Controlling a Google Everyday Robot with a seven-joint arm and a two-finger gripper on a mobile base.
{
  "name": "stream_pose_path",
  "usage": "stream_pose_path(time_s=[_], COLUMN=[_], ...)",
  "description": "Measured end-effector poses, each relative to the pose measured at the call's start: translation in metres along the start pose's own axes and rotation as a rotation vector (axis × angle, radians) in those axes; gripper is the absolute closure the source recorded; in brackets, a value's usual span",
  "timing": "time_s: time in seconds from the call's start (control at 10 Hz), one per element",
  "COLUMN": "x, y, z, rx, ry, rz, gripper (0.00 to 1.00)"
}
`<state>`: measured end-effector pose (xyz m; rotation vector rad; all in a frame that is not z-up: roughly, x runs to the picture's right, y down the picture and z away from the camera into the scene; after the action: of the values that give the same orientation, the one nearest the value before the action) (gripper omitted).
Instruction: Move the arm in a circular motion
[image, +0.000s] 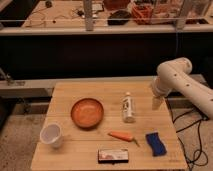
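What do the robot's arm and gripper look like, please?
The arm is a thick, smooth white tube with a rounded elbow joint and small dark dots on its casing. The gripper, over the table's right edge, looks pale; no cables or markings show.

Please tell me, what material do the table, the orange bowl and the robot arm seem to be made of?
The table looks like pale wood: plank lines run along its matte top. The bowl looks like orange-brown plastic or glazed ceramic; its dull sheen leaves this open. The arm seems a smooth white plastic casing with rounded joints. The gripper hangs at the table's right edge.
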<state>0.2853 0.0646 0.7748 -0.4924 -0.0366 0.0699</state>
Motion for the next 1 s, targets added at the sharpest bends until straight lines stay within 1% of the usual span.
stream_pose_path(time_s=[0.1, 0.3, 0.5, 0.6, 0.8, 1.0], x=[0.006, -0.002, 0.001, 0.006, 0.016, 0.009], y=[0.004, 0.008, 0.024, 0.032, 0.039, 0.049], z=[0.0, -0.001, -0.007, -0.008, -0.011, -0.015], rx=[0.0, -0.003, -0.004, -0.006, -0.007, -0.009], ry=[0.005, 0.005, 0.014, 0.017, 0.02, 0.024], rz=[0.01, 0.0, -0.001, 0.007, 0.016, 0.013], gripper=[0.2, 0.2, 0.2, 0.2, 0.2, 0.2])
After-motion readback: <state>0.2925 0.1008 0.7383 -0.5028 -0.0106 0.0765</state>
